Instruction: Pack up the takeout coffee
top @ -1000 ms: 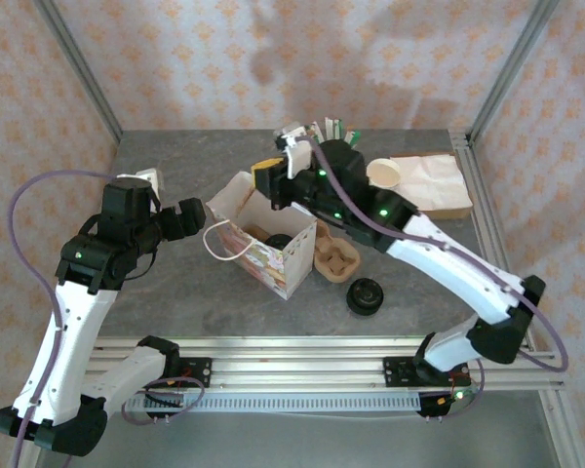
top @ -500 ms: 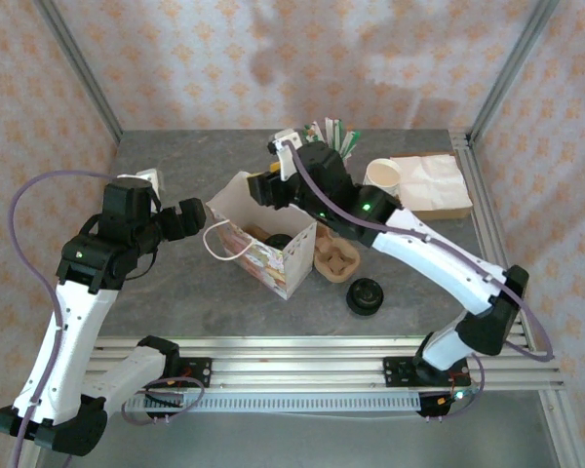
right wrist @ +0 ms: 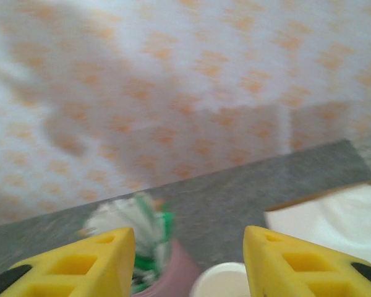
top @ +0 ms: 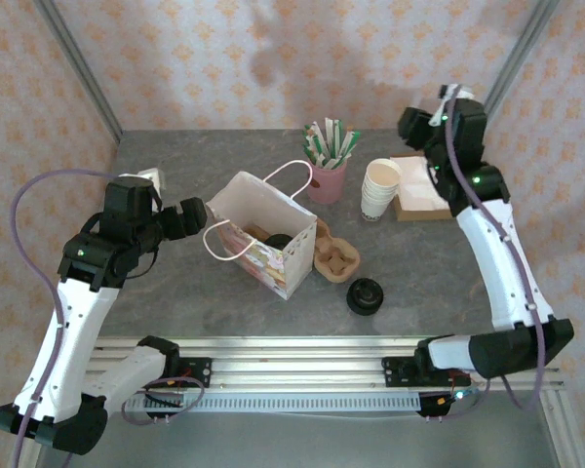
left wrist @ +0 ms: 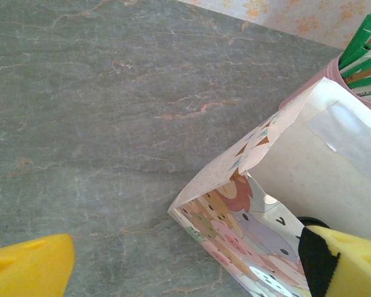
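One takeout coffee (top: 365, 295), a small dark cup with a black domed lid, stands on the table right of the patterned paper bag (top: 263, 234). A second dark cup (top: 278, 241) sits inside the bag, and its black lid (left wrist: 312, 221) peeks over the bag's wall (left wrist: 235, 204). My left gripper (top: 190, 216) is open at the bag's left corner, and the corner lies between the yellow fingers (left wrist: 25, 269). My right gripper (top: 409, 127) hangs open and empty at the back right, above the white paper cups (top: 380, 187); its yellow fingers (right wrist: 74, 263) frame the table's back edge.
A brown pulp cup carrier (top: 334, 255) lies right of the bag. A pink cup of green-wrapped sticks (top: 329, 156) stands behind it, blurred in the right wrist view as the pink cup (right wrist: 151, 253). A brown box with white napkins (top: 424, 190) is at the back right.
My right arm has swung from above the bag up to the back right corner, and its jaws have opened. The left arm and the bag have not moved.
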You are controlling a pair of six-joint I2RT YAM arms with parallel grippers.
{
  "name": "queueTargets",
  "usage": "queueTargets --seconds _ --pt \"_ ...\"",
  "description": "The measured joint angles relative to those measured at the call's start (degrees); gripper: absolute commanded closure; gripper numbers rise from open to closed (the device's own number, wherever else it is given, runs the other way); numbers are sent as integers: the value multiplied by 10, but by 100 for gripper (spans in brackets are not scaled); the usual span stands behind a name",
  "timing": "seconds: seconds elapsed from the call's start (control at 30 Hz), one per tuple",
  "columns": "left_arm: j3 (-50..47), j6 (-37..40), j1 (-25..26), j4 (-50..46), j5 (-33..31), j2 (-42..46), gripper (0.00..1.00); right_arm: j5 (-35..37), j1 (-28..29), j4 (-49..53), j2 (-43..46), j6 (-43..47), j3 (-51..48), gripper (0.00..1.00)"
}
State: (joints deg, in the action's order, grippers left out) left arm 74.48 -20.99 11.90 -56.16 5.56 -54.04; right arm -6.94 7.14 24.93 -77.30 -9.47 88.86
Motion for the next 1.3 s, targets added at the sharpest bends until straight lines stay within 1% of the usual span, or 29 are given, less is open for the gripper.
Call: queueTargets --seconds 0.07,0.13,0.23,0.33,0.47,0.6,0.77,0.97,1.07,1.13,1.27,1.3 --pt "0 0 0 0 1 -3 5 -28 -56 2 -37 -17 -1 54" --pt "0 0 0 -1 3 -7 5 -51 -100 5 -84 -29 -5 55" --pt "0 1 0 -2 6 -9 5 -74 -136 13 -152 -39 -7 56" --pt "0 1 0 -2 11 -9 5 -83 -154 30 -225 -38 4 57" --pt "-7 1 0 -2 20 -9 5 -83 -159 64 -319 -23 52 57" --pt "-14 5 0 -5 33 -10 5 -65 -158 109 -395 0 123 56" --pt "-18 6 0 -7 35 -11 5 -31 -158 136 -428 24 147 55" --pt "-19 11 0 -7 35 -12 5 -18 -158 154 -476 37 178 58" --pt "-19 11 0 -7 35 -12 5 -18 -158 155 -497 37 182 62" --pt "-19 11 0 -7 35 -12 5 -19 -158 156 -509 36 183 67" --pt "-19 11 0 -8 35 -12 5 -19 -158 156 -516 35 183 84" --pt "-19 11 0 -8 35 -12 5 -19 -158 156 -516 34 183 85"
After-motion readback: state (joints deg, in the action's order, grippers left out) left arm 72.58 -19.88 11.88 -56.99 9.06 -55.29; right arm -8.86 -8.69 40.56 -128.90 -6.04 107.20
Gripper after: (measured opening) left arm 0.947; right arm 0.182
